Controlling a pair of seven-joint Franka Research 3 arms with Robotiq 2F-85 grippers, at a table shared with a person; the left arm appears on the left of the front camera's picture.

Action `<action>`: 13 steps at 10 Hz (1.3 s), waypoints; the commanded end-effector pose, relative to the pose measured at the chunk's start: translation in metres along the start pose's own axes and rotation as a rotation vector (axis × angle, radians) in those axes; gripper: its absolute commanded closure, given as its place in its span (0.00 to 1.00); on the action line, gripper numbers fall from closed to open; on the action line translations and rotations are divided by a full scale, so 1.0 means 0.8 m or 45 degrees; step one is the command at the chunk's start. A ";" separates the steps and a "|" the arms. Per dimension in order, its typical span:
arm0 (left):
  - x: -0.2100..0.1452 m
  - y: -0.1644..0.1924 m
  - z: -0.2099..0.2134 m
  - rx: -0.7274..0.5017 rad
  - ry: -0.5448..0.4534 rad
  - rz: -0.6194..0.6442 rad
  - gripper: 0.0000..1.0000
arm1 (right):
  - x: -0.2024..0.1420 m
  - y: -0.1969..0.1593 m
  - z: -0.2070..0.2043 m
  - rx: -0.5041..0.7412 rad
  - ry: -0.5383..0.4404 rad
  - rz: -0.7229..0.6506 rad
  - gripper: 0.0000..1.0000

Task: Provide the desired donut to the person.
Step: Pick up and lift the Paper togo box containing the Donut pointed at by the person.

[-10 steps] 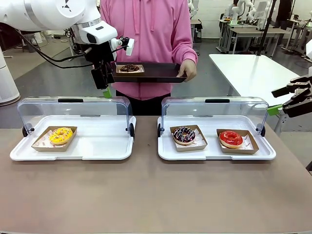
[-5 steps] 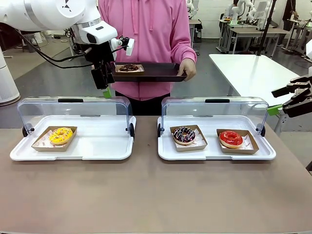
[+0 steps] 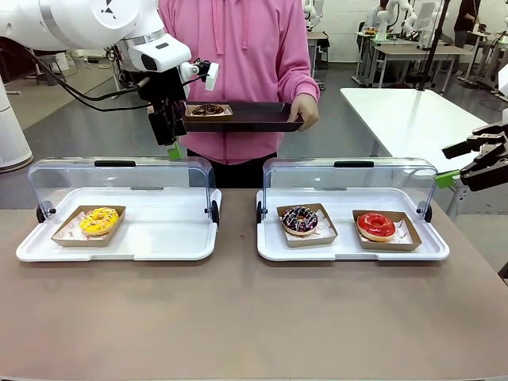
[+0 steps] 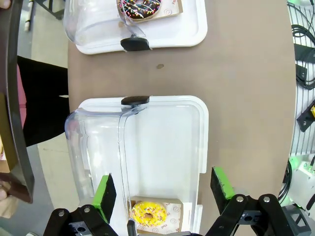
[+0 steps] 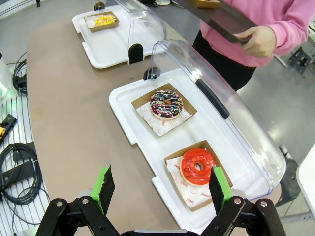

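Here the dark tray (image 3: 262, 120) carries one chocolate donut (image 3: 209, 109).

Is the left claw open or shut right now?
Open: the left claw shows green pads wide apart, gripping nothing, beside the dark tray holding a chocolate donut.

There are four donuts: one yellow donut (image 3: 99, 220) at 9 o'clock, one sprinkled donut (image 3: 299, 219) and one red donut (image 3: 375, 225) at 3 o'clock, one chocolate donut (image 3: 209, 109) at 12 o'clock. White cases with clear lids are two (image 3: 159, 246) (image 3: 341, 252). Dark tray (image 3: 262, 119) is one.
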State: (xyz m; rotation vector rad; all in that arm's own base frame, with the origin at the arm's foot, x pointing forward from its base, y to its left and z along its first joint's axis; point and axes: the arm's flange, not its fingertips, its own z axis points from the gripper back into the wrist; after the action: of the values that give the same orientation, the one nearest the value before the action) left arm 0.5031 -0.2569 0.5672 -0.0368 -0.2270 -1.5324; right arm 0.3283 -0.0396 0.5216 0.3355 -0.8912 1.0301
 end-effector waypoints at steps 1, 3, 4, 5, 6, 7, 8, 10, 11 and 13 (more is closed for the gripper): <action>-0.027 -0.022 0.019 -0.014 -0.107 0.128 0.00 | 0.002 -0.002 -0.004 0.005 -0.027 -0.018 0.00; -0.118 -0.078 0.028 -0.042 -0.264 0.346 0.00 | 0.002 -0.002 -0.004 0.005 -0.027 -0.018 0.00; -0.154 -0.111 0.032 -0.013 -0.352 0.417 0.00 | 0.002 -0.002 -0.004 0.005 -0.027 -0.018 0.00; -0.186 -0.141 0.035 0.024 -0.416 0.474 0.00 | 0.002 -0.002 -0.004 0.005 -0.027 -0.018 0.00; -0.222 -0.169 0.038 0.072 -0.473 0.481 0.00 | 0.002 -0.002 -0.004 0.005 -0.027 -0.018 0.00; -0.257 -0.189 0.043 0.119 -0.522 0.496 0.00 | 0.002 -0.002 -0.004 0.005 -0.027 -0.018 0.00; -0.283 -0.202 0.046 0.154 -0.547 0.474 0.00 | 0.002 -0.002 -0.004 0.005 -0.027 -0.018 0.00; -0.318 -0.218 0.046 0.204 -0.581 0.498 0.00 | 0.002 -0.002 -0.004 0.005 -0.027 -0.018 0.00; -0.333 -0.219 0.045 0.213 -0.620 0.520 0.00 | 0.002 -0.002 -0.004 0.005 -0.027 -0.018 0.00; -0.357 -0.219 0.039 0.231 -0.665 0.562 0.00 | 0.002 -0.002 -0.004 0.005 -0.027 -0.018 0.00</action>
State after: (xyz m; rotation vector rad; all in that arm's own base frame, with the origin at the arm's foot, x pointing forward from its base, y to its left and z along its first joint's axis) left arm 0.3196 0.0177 0.5433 -0.3287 -0.6985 -1.0330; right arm 0.3283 -0.0398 0.5217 0.3345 -0.8910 1.0292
